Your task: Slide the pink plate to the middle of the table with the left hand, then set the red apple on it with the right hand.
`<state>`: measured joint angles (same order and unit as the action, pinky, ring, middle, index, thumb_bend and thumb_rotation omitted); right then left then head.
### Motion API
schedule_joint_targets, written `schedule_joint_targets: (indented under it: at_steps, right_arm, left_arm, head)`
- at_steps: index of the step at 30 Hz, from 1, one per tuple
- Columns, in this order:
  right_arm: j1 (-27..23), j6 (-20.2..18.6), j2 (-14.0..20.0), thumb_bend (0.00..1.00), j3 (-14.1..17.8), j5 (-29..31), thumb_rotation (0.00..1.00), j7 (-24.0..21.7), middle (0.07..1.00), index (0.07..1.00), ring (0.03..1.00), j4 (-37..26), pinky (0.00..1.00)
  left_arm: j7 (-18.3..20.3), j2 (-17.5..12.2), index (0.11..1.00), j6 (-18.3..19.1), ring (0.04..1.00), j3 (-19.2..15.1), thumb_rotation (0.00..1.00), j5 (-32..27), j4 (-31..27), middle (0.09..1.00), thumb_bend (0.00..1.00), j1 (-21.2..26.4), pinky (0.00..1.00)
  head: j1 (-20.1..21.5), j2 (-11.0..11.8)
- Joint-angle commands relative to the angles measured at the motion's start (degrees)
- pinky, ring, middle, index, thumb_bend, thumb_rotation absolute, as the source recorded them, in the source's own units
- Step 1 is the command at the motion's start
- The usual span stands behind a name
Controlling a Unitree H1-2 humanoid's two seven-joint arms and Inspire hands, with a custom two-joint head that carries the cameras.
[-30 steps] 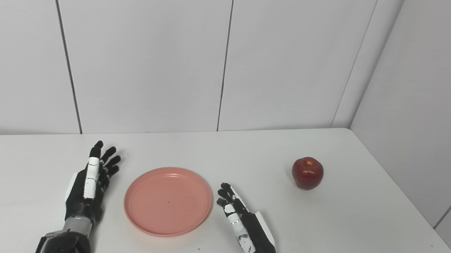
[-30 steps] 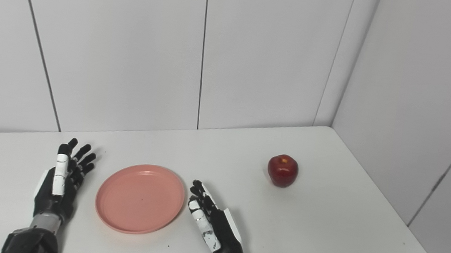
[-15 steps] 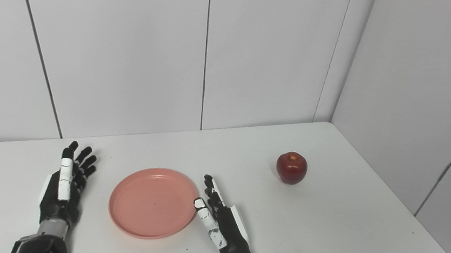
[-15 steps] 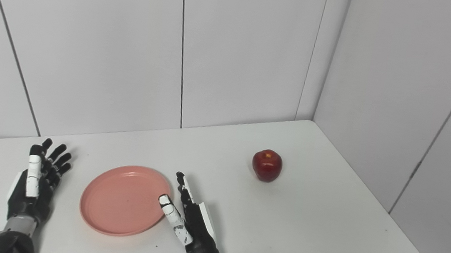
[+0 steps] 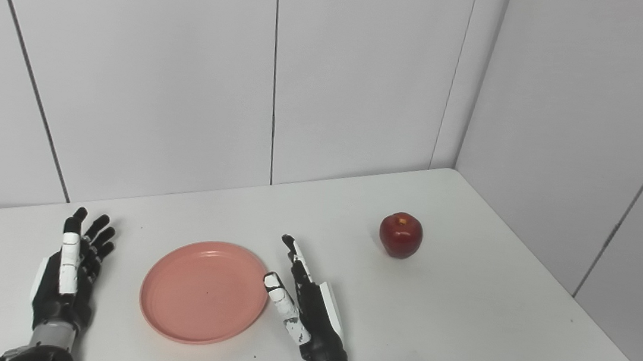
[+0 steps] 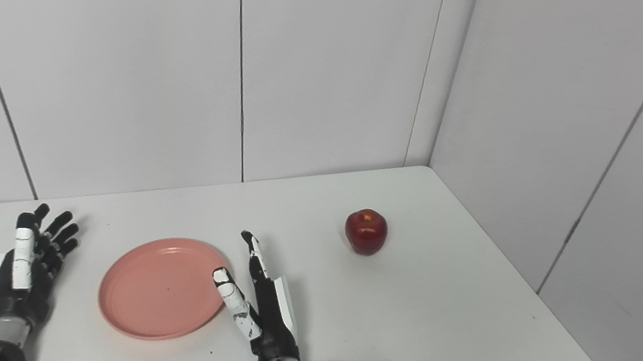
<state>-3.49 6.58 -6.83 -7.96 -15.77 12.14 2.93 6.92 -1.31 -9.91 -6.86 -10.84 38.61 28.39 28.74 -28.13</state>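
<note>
A plain white table filled the corner of the room, its right edge running along the side wall. Pale grey wall panels stood behind it, split by thin dark vertical seams. A few small dark specks dotted the tabletop.

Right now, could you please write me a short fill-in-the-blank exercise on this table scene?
1. The red apple sits on the bare ___, not on the plate.
2. The pink plate lies between the two ___.
3. The left hand is open and holds ___.

Missing words: table; hands; nothing
</note>
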Motion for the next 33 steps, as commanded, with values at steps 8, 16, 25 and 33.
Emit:
schedule_joint_targets:
  at_steps: [8,16,25,33]
  right_arm:
    - [-0.52,5.67,-0.98,0.72,-0.34,-1.69,1.0,2.24,0.991,0.951,0.996,5.81,1.0]
    - [-1.02,5.04,-1.64,0.75,-0.54,-1.93,1.0,2.25,0.999,0.949,1.0,6.8,1.0]
    - [-1.44,5.2,-2.04,0.74,-0.32,-1.89,1.0,2.25,0.999,0.954,1.0,7.41,1.0]
    - [-1.71,5.13,-1.7,0.74,0.46,-1.62,1.0,2.73,0.989,0.957,0.982,6.92,0.99]
  left_arm:
    - [-0.28,-0.92,1.0,3.83,0.905,-0.42,0.93,-0.31,-2.47,0.907,0.76,-3.66,0.92]
    - [-0.71,-0.98,0.978,7.42,0.876,-1.06,0.9,-0.69,-5.48,0.878,0.78,-4.16,0.88]
    - [-1.43,-0.52,0.951,10.52,0.849,-1.0,0.89,-0.32,-9.47,0.864,0.79,-5.14,0.84]
    - [-2.09,-0.08,0.948,11.33,0.858,-0.7,0.88,0.01,-10.13,0.865,0.82,-4.64,0.85]
  head:
    - [2.71,1.36]
    - [4.18,1.66]
    - [4.67,1.83]
    - [5.71,2.07]
